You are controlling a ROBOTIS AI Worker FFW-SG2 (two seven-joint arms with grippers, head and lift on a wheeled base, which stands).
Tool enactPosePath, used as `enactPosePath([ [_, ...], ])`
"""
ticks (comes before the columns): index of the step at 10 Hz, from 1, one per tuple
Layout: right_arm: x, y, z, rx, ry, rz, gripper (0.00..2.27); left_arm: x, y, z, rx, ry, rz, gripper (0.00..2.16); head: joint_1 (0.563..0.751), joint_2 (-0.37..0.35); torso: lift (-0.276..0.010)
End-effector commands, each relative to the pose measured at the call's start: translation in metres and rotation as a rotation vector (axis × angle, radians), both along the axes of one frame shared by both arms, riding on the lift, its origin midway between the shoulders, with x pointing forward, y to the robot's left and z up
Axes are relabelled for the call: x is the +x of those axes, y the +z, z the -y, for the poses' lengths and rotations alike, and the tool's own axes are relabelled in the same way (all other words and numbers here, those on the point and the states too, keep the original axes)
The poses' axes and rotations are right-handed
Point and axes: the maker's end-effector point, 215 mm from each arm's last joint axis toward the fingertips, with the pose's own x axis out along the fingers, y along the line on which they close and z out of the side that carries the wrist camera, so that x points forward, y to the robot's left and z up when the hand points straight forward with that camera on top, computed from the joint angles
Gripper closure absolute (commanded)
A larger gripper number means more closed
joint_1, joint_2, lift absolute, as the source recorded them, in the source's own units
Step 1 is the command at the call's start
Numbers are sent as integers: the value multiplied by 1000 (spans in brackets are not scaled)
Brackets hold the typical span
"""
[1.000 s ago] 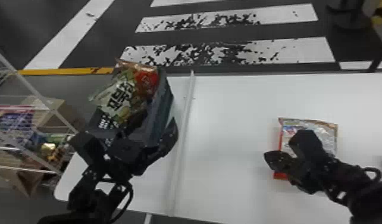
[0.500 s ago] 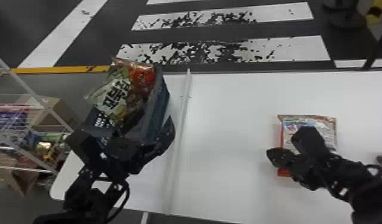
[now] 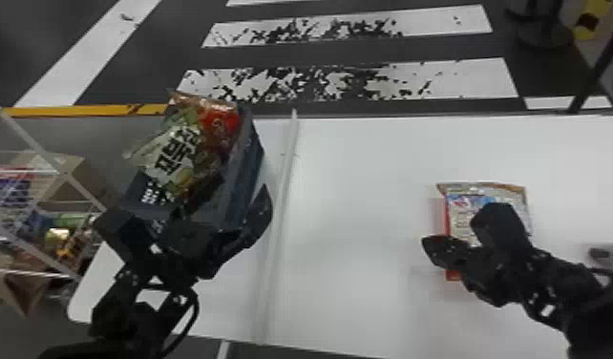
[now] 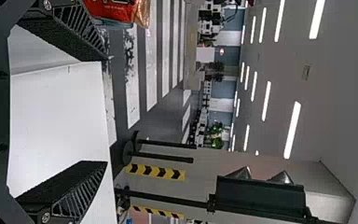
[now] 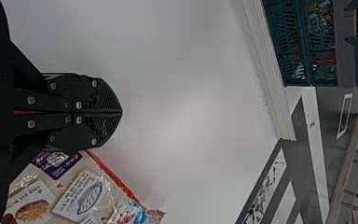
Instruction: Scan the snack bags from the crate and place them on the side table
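Observation:
At the table's left part stands the dark blue-green crate (image 3: 253, 160), snack bags (image 3: 176, 155) rising out of its top. My left gripper (image 3: 184, 212) is at the crate's near side, fingers wide apart. Nothing is between the fingers of the left gripper (image 4: 106, 111) in its wrist view, where a red bag (image 4: 114, 10) shows past one finger. My right gripper (image 3: 434, 248) is over the lower left of a flat snack bag (image 3: 484, 191) on the table. In its wrist view the right gripper (image 5: 121, 112) is shut, with the bag (image 5: 81, 196) beside it.
A pale raised strip (image 3: 281, 191) crosses the white table (image 3: 358, 215) just right of the crate. Left of the table stands a wire rack (image 3: 57, 167) with boxes and packages. Striped floor (image 3: 329, 47) lies beyond the far edge.
The head view has shifted slightly, so crate, table bag and both arms appear a little farther left. Both grippers stay about where they were beside their things.

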Motion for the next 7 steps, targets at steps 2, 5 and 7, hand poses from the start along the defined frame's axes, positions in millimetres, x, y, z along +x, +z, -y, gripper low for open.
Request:
enactPosePath([
  [2,-3,65,14,153,-83,67,1062,0,7,3,-2,-3,12,83,695,172,-94],
  [5,-1,97,88,196,-270,116,49,3,17,23,-14,-10,18,83,695,109,-94],
  [7,-3,97,143,170,-381,129,56,5,17,36,-18,-6,13,83,695,7,-94],
])
